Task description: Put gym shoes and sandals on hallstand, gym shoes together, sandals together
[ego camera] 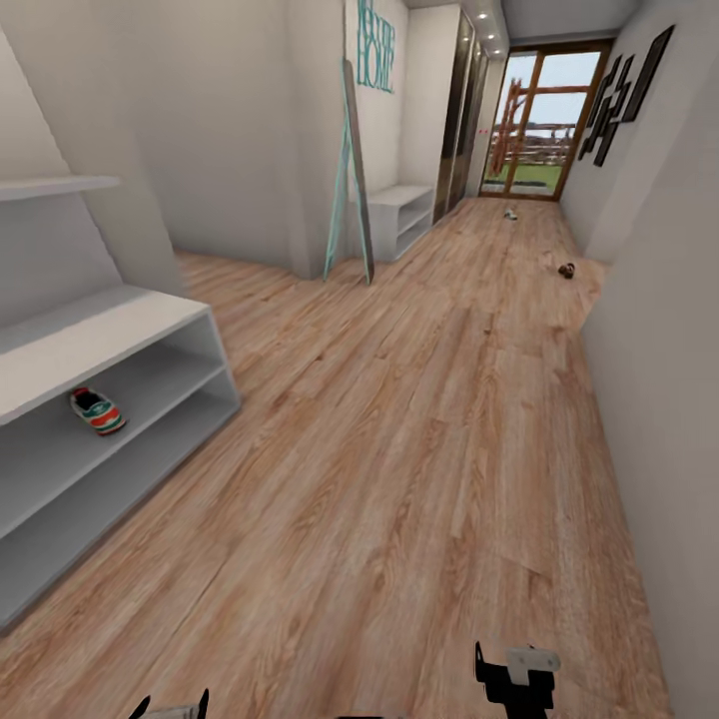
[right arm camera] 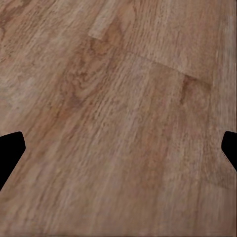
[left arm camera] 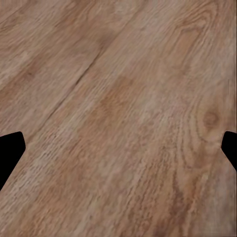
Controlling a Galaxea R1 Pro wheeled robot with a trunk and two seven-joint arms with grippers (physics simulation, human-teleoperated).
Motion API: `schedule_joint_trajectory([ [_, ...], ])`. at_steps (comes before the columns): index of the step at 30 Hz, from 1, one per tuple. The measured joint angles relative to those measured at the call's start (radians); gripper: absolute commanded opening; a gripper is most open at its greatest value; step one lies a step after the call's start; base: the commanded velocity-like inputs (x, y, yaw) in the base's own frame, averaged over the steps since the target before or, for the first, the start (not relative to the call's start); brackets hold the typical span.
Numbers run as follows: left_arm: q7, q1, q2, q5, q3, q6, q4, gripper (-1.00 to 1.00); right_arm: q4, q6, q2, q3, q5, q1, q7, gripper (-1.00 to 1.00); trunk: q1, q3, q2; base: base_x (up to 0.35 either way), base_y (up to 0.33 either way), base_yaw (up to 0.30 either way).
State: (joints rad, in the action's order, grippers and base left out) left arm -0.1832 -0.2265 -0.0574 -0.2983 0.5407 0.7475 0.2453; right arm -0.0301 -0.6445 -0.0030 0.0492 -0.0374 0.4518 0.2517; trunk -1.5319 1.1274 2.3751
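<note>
One gym shoe (ego camera: 97, 410) lies on the upper open shelf of the hallstand (ego camera: 120, 335), under its bench top, at the head view's left. Its long axis runs slantwise across the shelf, one end towards the shelf's open front (toe or heel, I cannot tell). Far down the corridor floor (ego camera: 399, 449), a second white shoe (ego camera: 510, 213) sits near the glass door (ego camera: 539, 120), and a dark sandal (ego camera: 567, 270) lies close to the right wall; both are too small to read their heading. The left claw (left arm camera: 118, 148) and right claw (right arm camera: 118, 148) both stand spread over bare planks, holding nothing.
</note>
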Motion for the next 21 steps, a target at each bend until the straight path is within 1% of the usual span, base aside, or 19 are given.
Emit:
schedule_joint_trajectory([
  [3, 0.0, 0.0, 0.0, -0.001, -0.001, 0.0, 0.0, 1.0, 0.0, 0.0, -0.004, 0.0, 0.0, 0.0, 0.0, 1.0, 0.0, 0.0, 0.0, 0.128, 0.0, -0.3],
  [7, 0.0, 0.0, 0.0, -0.002, -0.002, -0.001, -0.001, 1.0, 0.0, 0.0, -0.005, -0.001, 0.001, 0.0, -0.001, 1.0, 0.0, 0.0, 0.0, 0.245, 0.0, -0.3],
  [21, 0.001, 0.0, 0.0, -0.002, -0.003, -0.001, -0.001, 1.0, 0.0, 0.001, -0.006, 0.0, 0.004, 0.0, 0.0, 1.0, 0.001, 0.0, 0.0, 0.321, 0.0, -0.3],
])
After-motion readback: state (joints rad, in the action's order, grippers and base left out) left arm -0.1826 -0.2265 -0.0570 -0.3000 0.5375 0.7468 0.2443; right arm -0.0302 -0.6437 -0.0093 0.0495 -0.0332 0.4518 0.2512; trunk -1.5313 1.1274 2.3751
